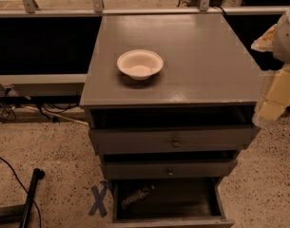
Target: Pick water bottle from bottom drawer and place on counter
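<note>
Clear water bottle (137,195) lies in open bottom drawer (182,201); hand (273,103), grip unclear, hangs right of counter (206,65).

Bottle (137,195) in bottom drawer (182,203), bowl (140,64) on counter (206,56), hand (276,96) right

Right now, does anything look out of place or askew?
The water bottle lies on its side in the open bottom drawer; both knobbed drawers stand ajar. The tool hangs beside the counter's right edge.

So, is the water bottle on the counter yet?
No: the water bottle lies in the open bottom drawer, the counter holds a bowl, and the gripper hangs beside the counter's right edge.
</note>
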You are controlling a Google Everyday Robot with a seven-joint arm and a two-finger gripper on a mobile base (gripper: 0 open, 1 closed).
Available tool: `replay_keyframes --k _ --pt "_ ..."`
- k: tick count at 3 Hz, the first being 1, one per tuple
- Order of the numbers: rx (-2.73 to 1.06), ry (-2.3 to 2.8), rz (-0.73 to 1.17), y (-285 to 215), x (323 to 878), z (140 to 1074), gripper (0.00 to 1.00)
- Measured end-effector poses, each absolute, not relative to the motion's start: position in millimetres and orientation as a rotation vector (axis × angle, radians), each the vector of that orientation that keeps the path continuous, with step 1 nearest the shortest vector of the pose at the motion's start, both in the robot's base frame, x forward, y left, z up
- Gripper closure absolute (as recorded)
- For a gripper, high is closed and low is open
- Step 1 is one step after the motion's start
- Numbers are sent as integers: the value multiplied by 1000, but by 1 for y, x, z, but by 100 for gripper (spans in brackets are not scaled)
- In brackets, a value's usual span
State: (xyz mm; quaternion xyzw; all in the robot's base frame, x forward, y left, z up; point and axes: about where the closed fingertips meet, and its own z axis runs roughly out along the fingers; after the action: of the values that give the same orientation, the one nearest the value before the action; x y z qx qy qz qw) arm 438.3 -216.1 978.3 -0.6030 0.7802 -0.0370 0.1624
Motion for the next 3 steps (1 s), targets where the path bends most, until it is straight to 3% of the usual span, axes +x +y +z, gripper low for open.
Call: replay_keyframes --k 2,3 --pt "-1722 2190 -44 -202 436 957 0" --pt "-1753 2048 136 -158 415 902 0"
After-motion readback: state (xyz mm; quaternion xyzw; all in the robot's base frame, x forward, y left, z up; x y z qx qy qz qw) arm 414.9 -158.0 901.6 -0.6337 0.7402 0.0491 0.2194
